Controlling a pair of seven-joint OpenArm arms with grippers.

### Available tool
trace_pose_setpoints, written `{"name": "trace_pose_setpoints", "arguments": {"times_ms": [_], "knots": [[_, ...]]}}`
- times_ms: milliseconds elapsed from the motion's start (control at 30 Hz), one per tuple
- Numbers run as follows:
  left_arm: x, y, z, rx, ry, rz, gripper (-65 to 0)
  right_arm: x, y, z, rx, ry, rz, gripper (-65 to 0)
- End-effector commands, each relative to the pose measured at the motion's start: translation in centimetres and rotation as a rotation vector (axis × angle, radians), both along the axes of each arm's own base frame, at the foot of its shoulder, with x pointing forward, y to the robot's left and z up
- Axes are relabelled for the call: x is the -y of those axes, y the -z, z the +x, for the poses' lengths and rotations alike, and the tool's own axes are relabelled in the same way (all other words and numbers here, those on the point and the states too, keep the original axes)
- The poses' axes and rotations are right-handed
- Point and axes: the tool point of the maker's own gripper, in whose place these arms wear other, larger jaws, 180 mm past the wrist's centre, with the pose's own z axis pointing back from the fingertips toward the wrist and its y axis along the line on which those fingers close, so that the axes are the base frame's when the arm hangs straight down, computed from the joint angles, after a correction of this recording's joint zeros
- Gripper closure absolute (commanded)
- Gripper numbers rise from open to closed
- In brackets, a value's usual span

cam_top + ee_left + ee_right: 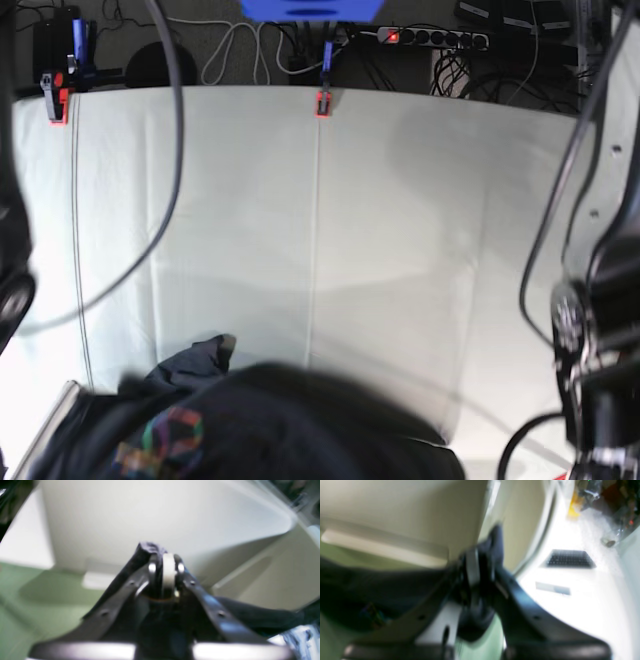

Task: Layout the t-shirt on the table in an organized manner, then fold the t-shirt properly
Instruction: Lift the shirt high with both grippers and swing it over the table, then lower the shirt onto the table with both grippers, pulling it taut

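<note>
The t-shirt (270, 425) hung in a dark heap at the near edge of the base view, above the table (400, 230), with its rainbow graphic (165, 440) at the near left. The left gripper (166, 566) was clenched on a bunch of the black cloth. The right gripper (480, 565) also pinched a fold of it. Both wrist views were blurred.

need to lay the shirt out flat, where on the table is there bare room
Bare: the table from the far edge with the red clamps down to mid-table, both sides of the centre seam. Crowded: the near edge, where the t-shirt is bunched.
</note>
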Motion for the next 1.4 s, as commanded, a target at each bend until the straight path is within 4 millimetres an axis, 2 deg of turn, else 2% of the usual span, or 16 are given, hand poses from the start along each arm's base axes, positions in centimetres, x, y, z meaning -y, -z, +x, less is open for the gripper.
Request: {"name": "trace_pose_setpoints", "arguments": {"times_ms": [0,100,267,333,433,500,533,600,733,867,933,1000,1067,1133,1267,1367], "knots": [[-0.8,-4.9,0.1,0.111,-0.019,-0.03,0.0,0.9,-5.6,-0.7,0.119,0.013,-0.014,0.0],[-1.0,-5.1,0.4,0.141,-0.037,-0.047,0.0,0.1,-5.3,0.5,0.132,0.002,-0.003,0.0],[-0.9,-7.3,-0.2,0.203,-0.035,-0.044,0.0,0.2,-6.1,0.1,0.149,0.019,-0.006,0.0],[-1.4,-8.9,-1.0,0.238,-0.037,-0.023,0.0,0.6,-8.2,-1.8,0.185,0.057,-0.039,0.0],[-2.6,-10.4,-2.4,0.237,-0.032,0.038,0.0,0.2,-13.1,-6.4,0.331,0.119,-0.13,0.0],[-2.6,-12.0,-3.4,0.266,-0.026,0.07,0.0,-1.2,-10.2,-7.3,0.299,0.118,-0.213,0.0],[-2.4,-11.4,-3.8,0.259,-0.02,0.088,0.0,-2.1,-8.7,-7.6,0.282,0.109,-0.238,0.0],[-2.0,-8.8,-4.5,0.232,-0.007,0.119,0.0,-3.7,-5.1,-8.3,0.234,0.095,-0.273,0.0],[-1.7,-2.8,-6.6,0.184,0.002,0.184,0.0,-5.7,3.9,-10.1,0.116,0.065,-0.258,0.0],[-1.9,2.6,-9.3,0.124,0.005,0.243,0.0,-6.4,11.2,-12.5,-0.007,0.053,-0.22,0.0],[-3.5,5.4,-9.8,0.071,-0.017,0.22,0.0,-8.3,13.7,-12.7,-0.025,-0.001,-0.156,0.0],[-3.5,8.3,-10.9,0.02,-0.013,0.205,0.0,-9.0,16.8,-13.7,-0.078,-0.027,-0.131,0.0],[-3.4,10.0,-12.9,0.012,-0.005,0.215,0.0,-9.6,19.5,-15.6,-0.131,-0.053,-0.126,0.0],[-4.4,12.5,-15.2,-0.025,-0.014,0.211,0.0,-10.3,21.9,-17.3,-0.184,-0.082,-0.108,0.0],[-5.4,17.7,-18.2,-0.134,-0.016,0.156,0.0,-11.3,24.8,-19.1,-0.219,-0.108,-0.036,0.0],[-6.4,22.3,-22.2,-0.234,-0.03,0.108,0.0,-10.7,27.5,-21.3,-0.296,-0.086,-0.023,0.0]]}}
